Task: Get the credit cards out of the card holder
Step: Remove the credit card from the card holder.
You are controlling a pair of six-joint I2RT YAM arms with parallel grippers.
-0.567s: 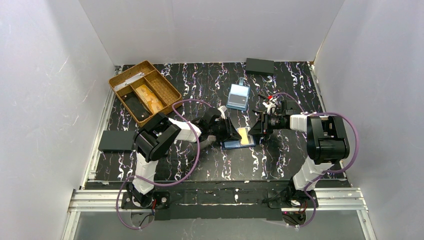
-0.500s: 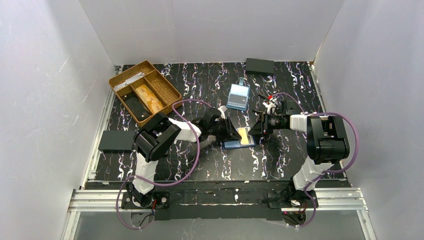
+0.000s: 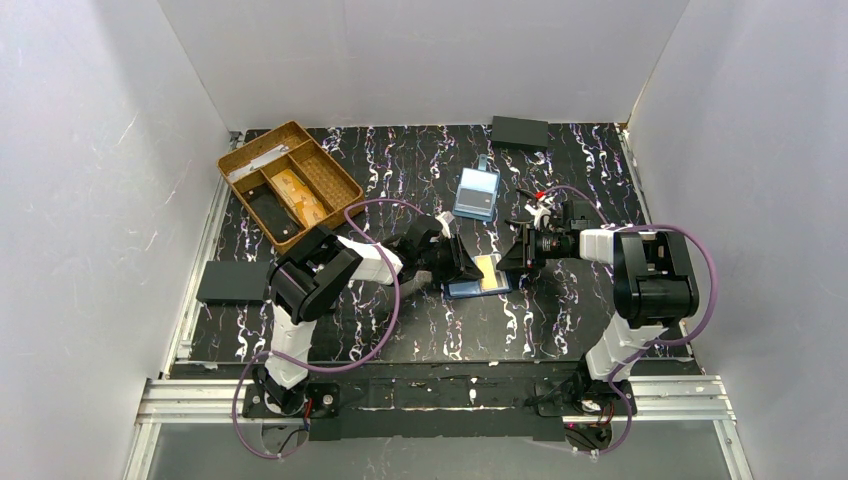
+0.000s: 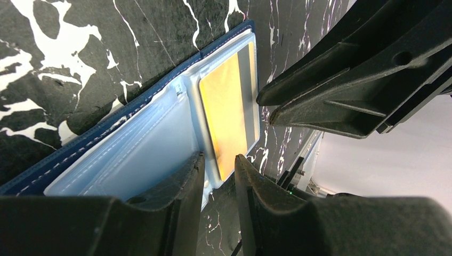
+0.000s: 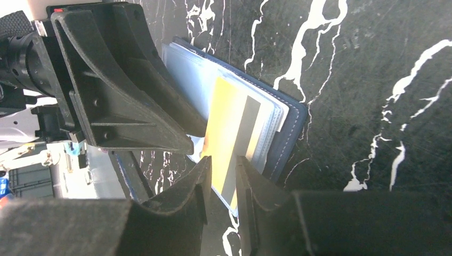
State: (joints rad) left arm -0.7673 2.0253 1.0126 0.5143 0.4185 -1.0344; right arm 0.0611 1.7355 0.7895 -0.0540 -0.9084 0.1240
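Top external view: the card holder (image 3: 466, 289) is seen lying open on the black table (image 3: 500, 330) with white streaks, between the two arms. A yellow credit card (image 3: 487, 270) is seen on its right half. The left gripper (image 3: 462, 262) is set over the holder's left part. The right gripper (image 3: 508, 262) is set at the card's right side. The two grippers are almost tip to tip.

From the left wrist, the left jaws are seen set narrow, with a thin gap. The holder's pale blue slots and a corner of the yellow card are seen just past the tips. From the right wrist, the right jaws are seen narrow too. The near end of the card, with its dark stripe, is seen running in under that gap.

Whether either pair of jaws pinches anything cannot be told. The card's near end is seen between the right fingers (image 5: 181, 197). From above, part of the holder is hidden by the left gripper. More cards in the slots cannot be made out.

A brown tray (image 3: 258, 141) with small things in it is placed at the back left. A light blue clear case (image 3: 476, 193) is laid just behind the grippers. One black flat block (image 3: 519, 131) is set at the back edge and another (image 3: 233, 282) at the left edge. Purple cables (image 3: 392, 300) are looped over the arms.
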